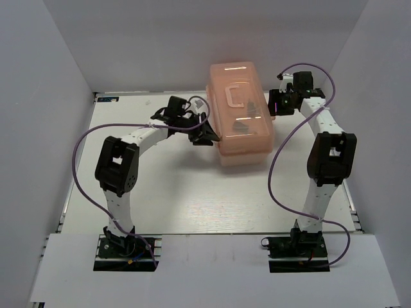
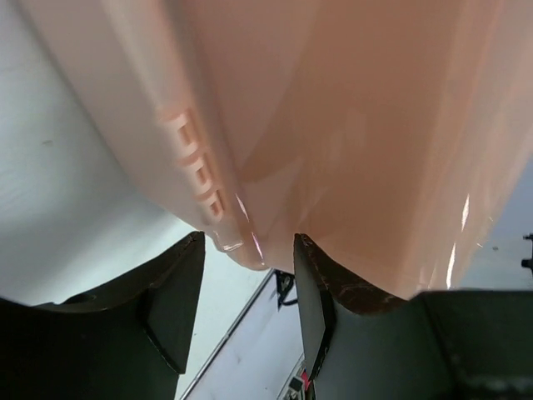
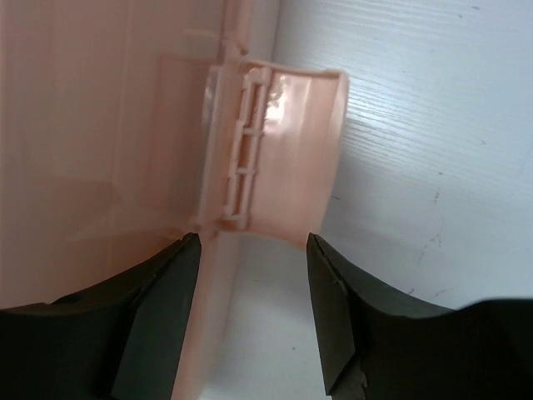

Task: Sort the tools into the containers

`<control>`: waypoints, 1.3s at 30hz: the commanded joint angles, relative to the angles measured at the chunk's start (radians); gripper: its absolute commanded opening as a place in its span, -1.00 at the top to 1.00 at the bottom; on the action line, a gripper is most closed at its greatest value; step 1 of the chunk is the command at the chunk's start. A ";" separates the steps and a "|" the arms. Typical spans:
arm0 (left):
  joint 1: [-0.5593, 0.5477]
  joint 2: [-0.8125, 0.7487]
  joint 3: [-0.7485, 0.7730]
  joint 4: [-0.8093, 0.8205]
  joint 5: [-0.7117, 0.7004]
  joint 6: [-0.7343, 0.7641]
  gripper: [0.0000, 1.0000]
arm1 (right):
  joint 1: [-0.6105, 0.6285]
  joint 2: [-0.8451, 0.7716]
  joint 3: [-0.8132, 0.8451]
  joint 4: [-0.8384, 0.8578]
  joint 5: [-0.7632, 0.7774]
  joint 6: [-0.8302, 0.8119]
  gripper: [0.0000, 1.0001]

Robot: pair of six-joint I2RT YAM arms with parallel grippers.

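The salmon-pink toolbox (image 1: 226, 76) stands shut at the back middle of the table, with its lid handle (image 1: 236, 95) on top. Dark tool shapes (image 1: 241, 126) show dimly through the lid; no tools lie outside it. My left gripper (image 1: 207, 133) is open at the box's left side; in the left wrist view (image 2: 250, 242) a lower corner of the box (image 2: 350, 125) sits just ahead of the jaws. My right gripper (image 1: 275, 106) is open at the box's right side; in the right wrist view (image 3: 254, 237) the latch flap (image 3: 291, 150) lies just ahead of the jaws, beside the box wall (image 3: 100, 125).
The white table (image 1: 192, 199) is walled in by grey panels on the left, back and right. Purple cables (image 1: 282, 167) loop from both arms. The right arm's elbow (image 1: 331, 157) stands to the right of the box.
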 commanded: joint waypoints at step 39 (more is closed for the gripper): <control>0.082 -0.686 -0.140 -0.290 -0.689 0.406 -1.00 | 0.049 -0.675 -0.479 -0.004 0.247 -0.138 -0.81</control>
